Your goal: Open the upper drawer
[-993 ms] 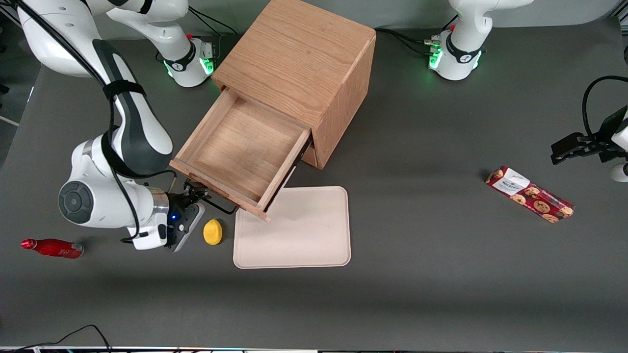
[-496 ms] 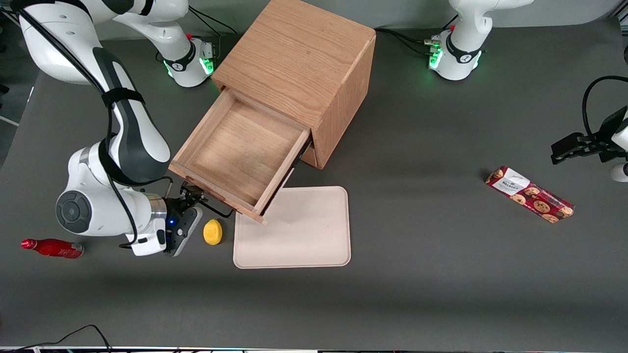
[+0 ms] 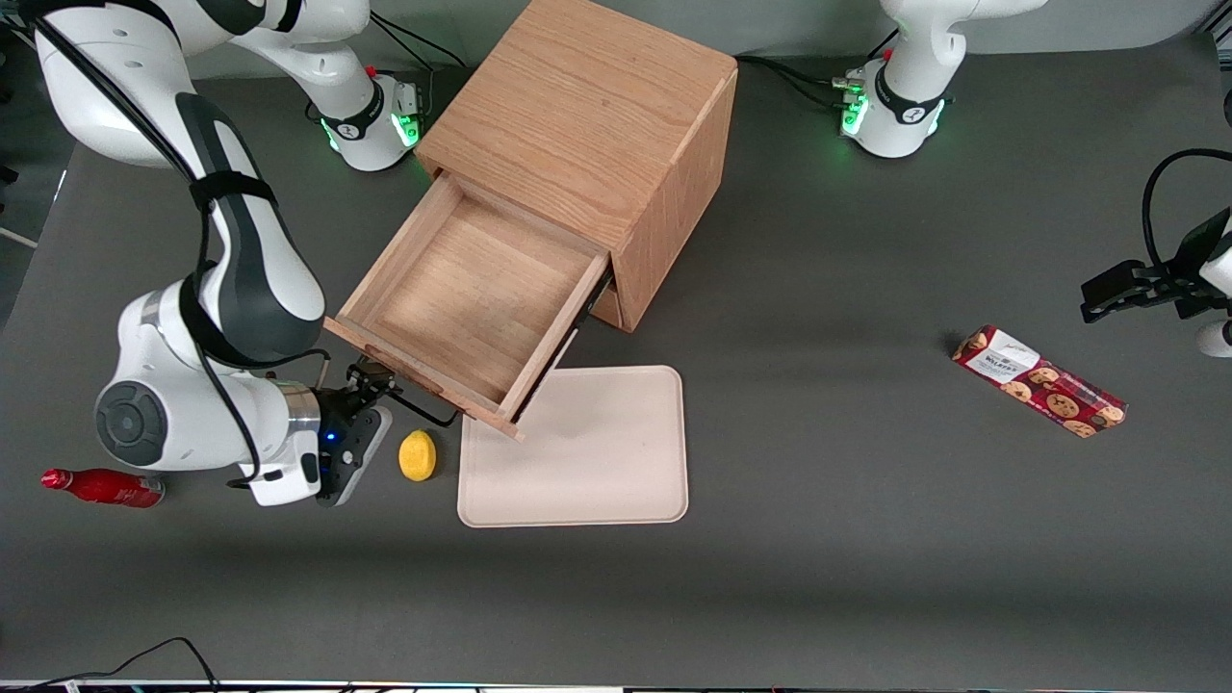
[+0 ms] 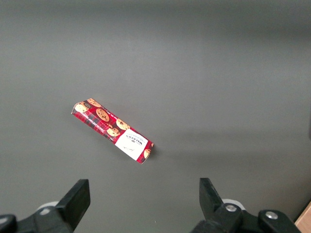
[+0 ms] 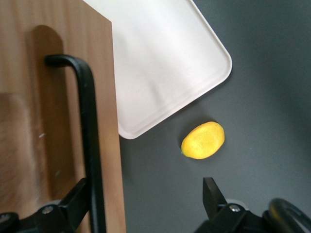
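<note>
The oak cabinet (image 3: 587, 106) stands at the back of the table. Its upper drawer (image 3: 462, 298) is pulled far out and its shallow wooden box shows nothing inside. The drawer's light wood front (image 5: 58, 121) carries a long thin black bar handle (image 5: 90, 136), which also shows in the front view (image 3: 423, 409). My right gripper (image 3: 371, 377) is at the end of the handle toward the working arm's side. In the right wrist view the gripper (image 5: 146, 191) is open, with the bar just inside one finger (image 5: 80, 191). The bottom drawer is hidden under the open one.
A cream tray (image 3: 577, 481) lies in front of the cabinet, partly under the drawer's corner. A yellow lemon (image 3: 417, 454) lies beside the tray, close to my gripper. A red bottle (image 3: 101, 486) lies toward the working arm's end. A cookie pack (image 3: 1039, 380) lies toward the parked arm's end.
My right arm and gripper have shifted a little toward the working arm's end of the table. The upper drawer has slid out slightly farther with them.
</note>
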Robot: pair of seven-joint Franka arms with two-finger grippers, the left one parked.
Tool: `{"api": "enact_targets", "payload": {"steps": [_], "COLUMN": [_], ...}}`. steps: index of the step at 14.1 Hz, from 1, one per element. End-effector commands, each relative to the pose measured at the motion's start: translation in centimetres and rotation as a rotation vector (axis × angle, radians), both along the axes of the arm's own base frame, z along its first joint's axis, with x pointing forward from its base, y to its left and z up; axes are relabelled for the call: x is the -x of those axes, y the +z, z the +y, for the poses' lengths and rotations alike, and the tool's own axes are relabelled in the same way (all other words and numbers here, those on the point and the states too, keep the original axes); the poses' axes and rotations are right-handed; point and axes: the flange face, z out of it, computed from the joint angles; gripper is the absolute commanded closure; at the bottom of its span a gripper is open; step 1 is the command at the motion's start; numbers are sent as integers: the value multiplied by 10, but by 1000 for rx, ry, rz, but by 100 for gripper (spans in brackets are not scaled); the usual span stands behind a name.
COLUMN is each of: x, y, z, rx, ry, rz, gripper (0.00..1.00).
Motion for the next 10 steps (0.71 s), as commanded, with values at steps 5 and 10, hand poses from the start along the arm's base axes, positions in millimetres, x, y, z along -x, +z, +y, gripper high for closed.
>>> {"api": "enact_targets", "payload": {"steps": [5,10], "x": [55,156], "y": [139,225], "z": [-10,-14], "rx": [101,287], "ry": [-110,-637], "rz": [1,31], "gripper": [0,0]}}
